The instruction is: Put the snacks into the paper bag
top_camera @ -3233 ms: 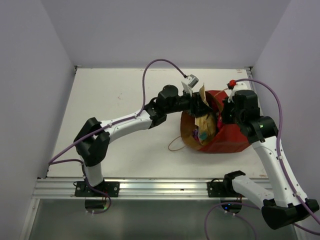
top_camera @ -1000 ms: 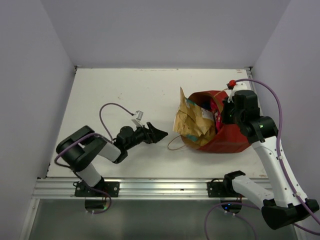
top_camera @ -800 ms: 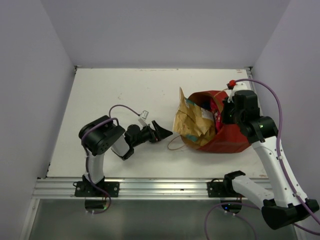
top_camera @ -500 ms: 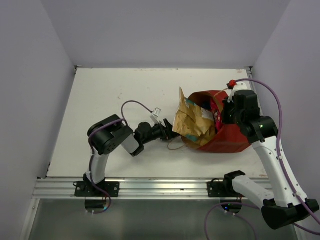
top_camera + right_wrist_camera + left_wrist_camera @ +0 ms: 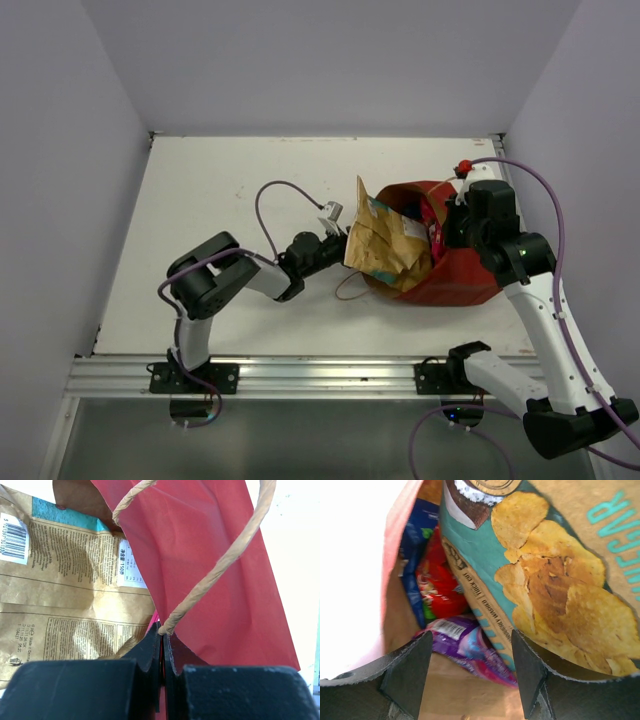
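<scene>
The red-brown paper bag [image 5: 462, 278] lies on its side, mouth facing left. The large tan kraft pouch [image 5: 383, 240] sticks half out of the mouth. My left gripper [image 5: 338, 238] is open and empty at the mouth, just left of the pouch. In the left wrist view my gripper [image 5: 470, 675] looks into the bag. There the tan pouch [image 5: 545, 580] lies on the right, with the purple packet [image 5: 470, 645], the small red-orange packet [image 5: 437, 585] and the blue-and-white packet [image 5: 415, 545] behind it. The pink-and-white packet is hidden. My right gripper [image 5: 161, 636] is shut on the bag's rim [image 5: 210, 570] at the string handle [image 5: 225, 555].
A loose string handle [image 5: 350, 288] loops on the white table [image 5: 230, 190] in front of the bag's mouth. Walls close the table at left, back and right. A metal rail [image 5: 300, 375] runs along the near edge.
My left gripper let go of the tan pouch, drew back to the left, then moved right again up to the bag's mouth. The pouch stays in the mouth. My right arm has not moved.
</scene>
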Controlling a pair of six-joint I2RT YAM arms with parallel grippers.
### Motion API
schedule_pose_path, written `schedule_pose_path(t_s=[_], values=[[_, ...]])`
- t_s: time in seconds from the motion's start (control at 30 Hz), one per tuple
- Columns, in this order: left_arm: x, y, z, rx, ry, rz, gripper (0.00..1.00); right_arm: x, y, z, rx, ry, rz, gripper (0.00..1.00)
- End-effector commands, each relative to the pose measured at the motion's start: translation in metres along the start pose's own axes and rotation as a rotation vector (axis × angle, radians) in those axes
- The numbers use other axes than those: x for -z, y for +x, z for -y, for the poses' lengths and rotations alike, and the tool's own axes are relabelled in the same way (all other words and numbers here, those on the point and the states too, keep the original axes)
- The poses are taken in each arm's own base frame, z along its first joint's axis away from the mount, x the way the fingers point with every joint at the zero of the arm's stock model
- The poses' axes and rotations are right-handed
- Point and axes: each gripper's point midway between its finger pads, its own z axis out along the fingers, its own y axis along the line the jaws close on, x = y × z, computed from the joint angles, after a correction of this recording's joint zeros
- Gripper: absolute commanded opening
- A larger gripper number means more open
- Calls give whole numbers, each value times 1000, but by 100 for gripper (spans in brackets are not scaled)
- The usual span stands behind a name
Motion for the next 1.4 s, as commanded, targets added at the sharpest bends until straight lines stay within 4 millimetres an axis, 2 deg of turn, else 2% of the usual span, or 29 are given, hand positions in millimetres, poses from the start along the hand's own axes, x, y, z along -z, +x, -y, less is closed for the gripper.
schedule_pose_path(t_s=[0.0,0.03,0.1,0.23,0.47,0.57,0.8,1.0,1.07,1.1,1.23,1.37], values=[[11,-19,0,-98,-49,65,68,7,-22,-5,-4,-28,94,0],[15,-28,5,-103,-42,91,67,7,-22,-5,-5,-26,94,0],[20,-31,5,-112,-56,95,67,7,-22,-5,-5,-26,94,0],[25,-24,-7,-117,-89,73,68,7,-21,-5,-3,-27,91,0],[26,-17,-44,-99,-163,63,68,7,-21,-5,-3,-27,91,0],[26,-17,-51,-100,-177,64,68,6,-21,-5,-3,-27,91,0],[13,-13,-63,-112,-186,37,68,4,-20,-5,-2,-26,85,0],[-2,-11,-57,-119,-162,18,66,1,-19,-6,-1,-24,76,0],[-8,-11,-50,-116,-142,12,61,1,-18,-5,1,-22,73,0],[-10,-7,-51,-113,-146,-5,54,1,-19,-5,1,-22,73,0],[-26,-1,-32,-151,-110,-47,40,1,-19,-6,1,-24,73,0],[-30,2,-21,-165,-90,-70,22,1,-19,-6,1,-25,71,0]])
